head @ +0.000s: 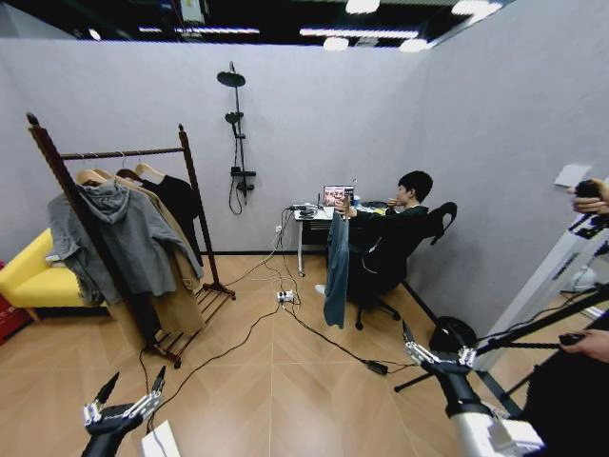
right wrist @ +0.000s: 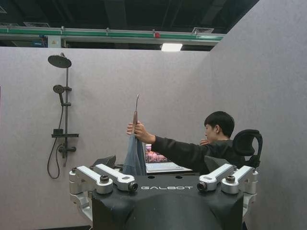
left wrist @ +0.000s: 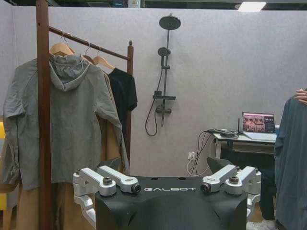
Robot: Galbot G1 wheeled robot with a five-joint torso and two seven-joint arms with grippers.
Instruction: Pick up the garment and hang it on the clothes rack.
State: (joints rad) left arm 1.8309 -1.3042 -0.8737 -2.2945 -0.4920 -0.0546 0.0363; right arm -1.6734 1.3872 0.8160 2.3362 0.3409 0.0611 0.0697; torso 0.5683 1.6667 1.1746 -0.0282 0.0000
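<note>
The garment (head: pixel 336 259), a dark teal-blue piece on a hanger, hangs from the outstretched hand (head: pixel 340 210) of a person seated at the desk, mid-room. It also shows as the garment (right wrist: pixel 135 157) and the garment (left wrist: pixel 290 163). The clothes rack (head: pixel 122 152) stands at the left, a grey hooded sweatshirt (head: pixel 119 238), a tan garment and a black one on its bar. My left gripper (head: pixel 135 381) is low at the left, open and empty, and my right gripper (head: pixel 434 345) is low at the right, likewise open. Both are far from the garment. The left gripper (left wrist: pixel 165 165) faces the rack (left wrist: pixel 43 120); the right gripper (right wrist: pixel 160 163) faces the garment.
Cables and a power strip (head: pixel 285 297) cross the wooden floor between me and the garment. A yellow sofa (head: pixel 33 276) sits behind the rack. A desk with a laptop (head: pixel 333 197), an office chair (head: pixel 433 224) and a slanted white stand (head: pixel 538 305) crowd the right side.
</note>
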